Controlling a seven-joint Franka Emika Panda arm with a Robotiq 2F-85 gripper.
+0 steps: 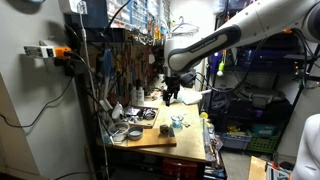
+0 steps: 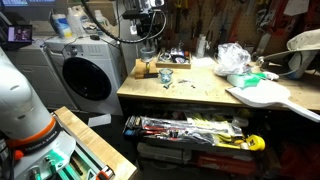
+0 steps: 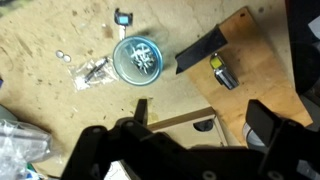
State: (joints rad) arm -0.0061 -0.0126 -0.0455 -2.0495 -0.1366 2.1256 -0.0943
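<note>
The gripper point(image 3: 200, 114) is held above the bench point(image 3: 50, 100); its fingers point(image 3: 140, 112) are spread wide, with nothing gripped. A round glass bowl point(image 3: 138, 57) is seen on the bench, apart from the fingertips; screws point(image 3: 92, 70) lie inside it, and a black wedge point(image 3: 200, 52) near it.

Rough matt wooden workbench point(image 3: 60, 110) under a shiny glass bowl point(image 3: 137, 57).

The arm point(image 1: 215, 42) reaches out level, wrist bent down, its hand point(image 1: 171, 96) hanging with fingers point(image 3: 262, 120) spread apart.
</note>
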